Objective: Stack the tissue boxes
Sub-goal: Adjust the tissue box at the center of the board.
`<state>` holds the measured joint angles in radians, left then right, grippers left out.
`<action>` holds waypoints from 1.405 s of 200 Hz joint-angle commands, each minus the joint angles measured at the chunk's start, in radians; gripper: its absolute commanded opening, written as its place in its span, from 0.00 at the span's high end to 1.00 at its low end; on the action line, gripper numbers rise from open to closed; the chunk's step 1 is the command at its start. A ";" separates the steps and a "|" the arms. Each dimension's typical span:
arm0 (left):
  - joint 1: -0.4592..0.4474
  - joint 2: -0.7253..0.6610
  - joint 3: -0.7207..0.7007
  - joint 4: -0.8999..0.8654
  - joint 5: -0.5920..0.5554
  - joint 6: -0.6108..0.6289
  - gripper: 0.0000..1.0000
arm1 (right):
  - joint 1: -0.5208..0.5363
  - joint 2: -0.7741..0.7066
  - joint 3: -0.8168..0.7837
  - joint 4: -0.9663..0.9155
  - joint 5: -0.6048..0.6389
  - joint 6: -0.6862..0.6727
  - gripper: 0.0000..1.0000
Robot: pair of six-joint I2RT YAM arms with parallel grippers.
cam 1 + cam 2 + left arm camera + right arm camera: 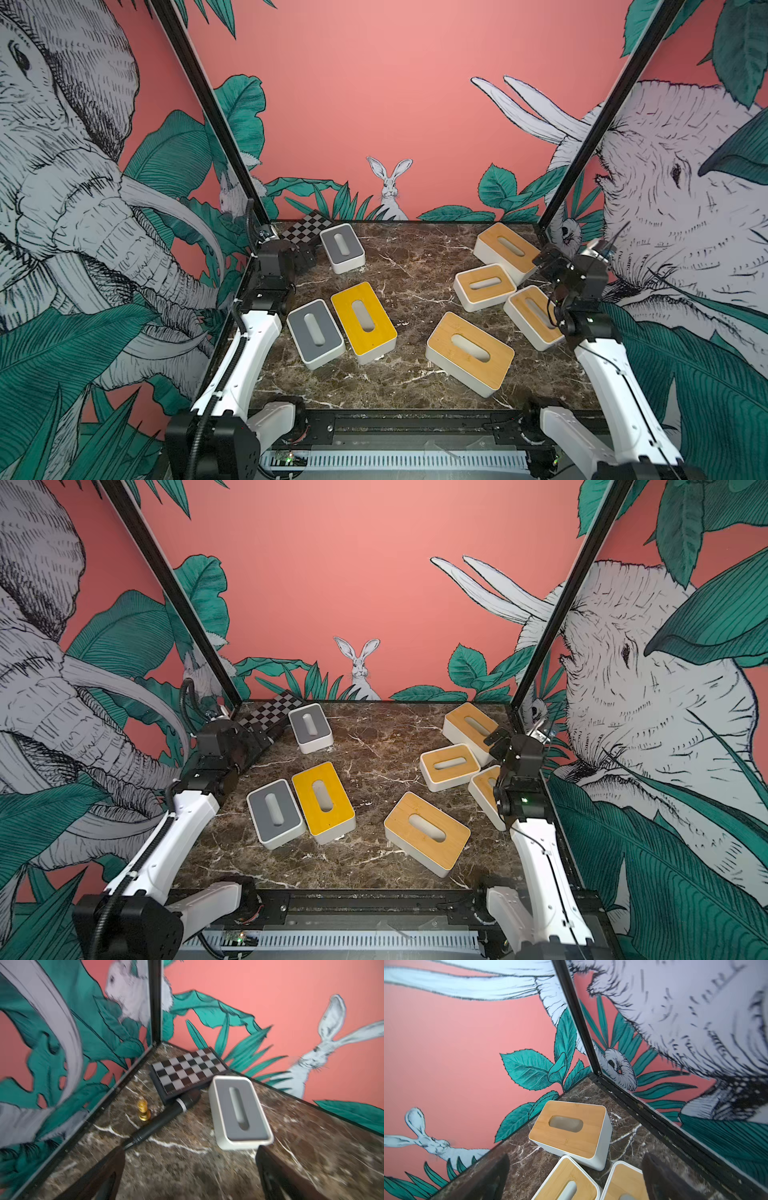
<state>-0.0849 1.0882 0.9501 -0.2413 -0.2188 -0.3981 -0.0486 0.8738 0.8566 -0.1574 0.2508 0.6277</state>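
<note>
Seven tissue boxes [363,322] lie unstacked on the marble desk [407,266], grey and yellow left, bamboo right, as the left claw [188,1176] and right claw [574,1178] hover empty, spread wide, seemingly for a first pick.

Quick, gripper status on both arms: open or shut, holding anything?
Left gripper: open, holding nothing.
Right gripper: open, holding nothing.
</note>
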 commanded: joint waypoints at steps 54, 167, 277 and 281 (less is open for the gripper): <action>-0.161 -0.013 0.110 -0.543 0.305 -0.161 0.01 | 0.049 0.048 0.113 -0.439 -0.407 0.057 0.01; -0.315 0.156 0.003 -0.398 0.120 -0.637 0.00 | 0.529 0.289 0.232 -0.365 -0.413 -0.020 0.01; -0.321 0.365 0.099 -0.222 0.161 -0.708 0.01 | 0.582 0.316 0.231 -0.334 -0.396 -0.038 0.01; -0.325 0.375 0.110 -0.219 0.162 -0.705 0.01 | 0.582 0.317 0.230 -0.334 -0.395 -0.039 0.01</action>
<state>-0.3981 1.4330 0.9916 -0.5129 -0.0685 -1.0893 0.5304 1.2034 1.0691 -0.5076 -0.1600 0.6128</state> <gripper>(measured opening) 0.994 0.992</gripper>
